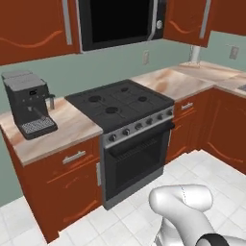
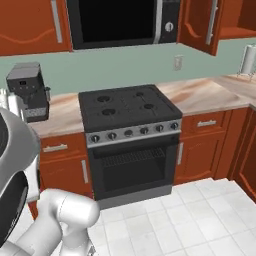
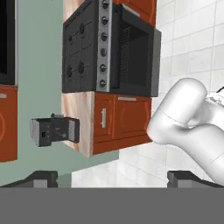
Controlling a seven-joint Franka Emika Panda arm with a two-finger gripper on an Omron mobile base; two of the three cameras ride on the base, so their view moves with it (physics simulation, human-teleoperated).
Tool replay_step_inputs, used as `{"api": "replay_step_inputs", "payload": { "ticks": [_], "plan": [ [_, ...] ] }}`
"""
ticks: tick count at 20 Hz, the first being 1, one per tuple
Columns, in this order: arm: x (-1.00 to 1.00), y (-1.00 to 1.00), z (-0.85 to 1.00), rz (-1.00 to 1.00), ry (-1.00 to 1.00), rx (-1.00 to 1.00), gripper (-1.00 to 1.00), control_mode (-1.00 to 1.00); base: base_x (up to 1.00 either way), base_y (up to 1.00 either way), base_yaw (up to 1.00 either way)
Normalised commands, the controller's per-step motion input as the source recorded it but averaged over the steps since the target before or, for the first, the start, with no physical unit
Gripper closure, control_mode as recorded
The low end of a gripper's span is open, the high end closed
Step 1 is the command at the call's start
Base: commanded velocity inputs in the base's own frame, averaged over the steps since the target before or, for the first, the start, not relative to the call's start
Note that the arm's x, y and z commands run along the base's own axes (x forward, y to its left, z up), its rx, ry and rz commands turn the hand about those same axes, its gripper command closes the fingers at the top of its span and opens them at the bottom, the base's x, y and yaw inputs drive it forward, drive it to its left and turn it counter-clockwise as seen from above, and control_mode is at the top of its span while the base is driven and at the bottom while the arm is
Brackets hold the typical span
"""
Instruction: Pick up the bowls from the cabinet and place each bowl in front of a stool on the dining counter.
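My gripper (image 3: 114,179) is open, its two dark fingertips (image 3: 41,178) standing far apart at the bottom of the hand view with nothing between them. That view is rolled on its side and looks across the kitchen from a distance. The cabinet (image 2: 239,22) is the red-brown wall unit at the upper right. Its carved door (image 2: 200,25) with the long silver handle is swung open, and part of an inner shelf shows. The same door (image 1: 186,21) hangs right of the microwave in the left base view. The bowls, the stool and the dining counter are out of view.
A black stove with oven (image 1: 120,105) stands straight ahead under a microwave (image 1: 120,21). A grey coffee machine (image 1: 29,103) sits on the marble worktop (image 1: 178,81) to the left. A paper towel roll (image 2: 248,59) stands at the far right. White tiled floor (image 2: 200,215) lies before the units.
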Motion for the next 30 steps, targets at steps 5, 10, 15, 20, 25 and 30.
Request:
{"api": "replay_step_inputs", "payload": {
  "ticks": [5,10,15,20,25,30],
  "plan": [
    [0.00,0.00,0.00,0.00,0.00,0.00,-1.00,1.00,1.00,-1.00,0.01],
    [0.00,0.00,0.00,0.00,0.00,0.00,-1.00,1.00,1.00,-1.00,0.18],
    [0.00,0.00,0.00,0.00,0.00,0.00,-1.00,1.00,1.00,-1.00,0.18],
    [0.00,0.00,0.00,0.00,0.00,0.00,-1.00,1.00,1.00,-0.99,0.26],
    [0.00,0.00,0.00,0.00,0.00,0.00,-1.00,1.00,1.00,-0.97,0.25],
    [0.00,0.00,0.00,0.00,0.00,0.00,-1.00,1.00,1.00,-0.74,0.18]
  ]
}}
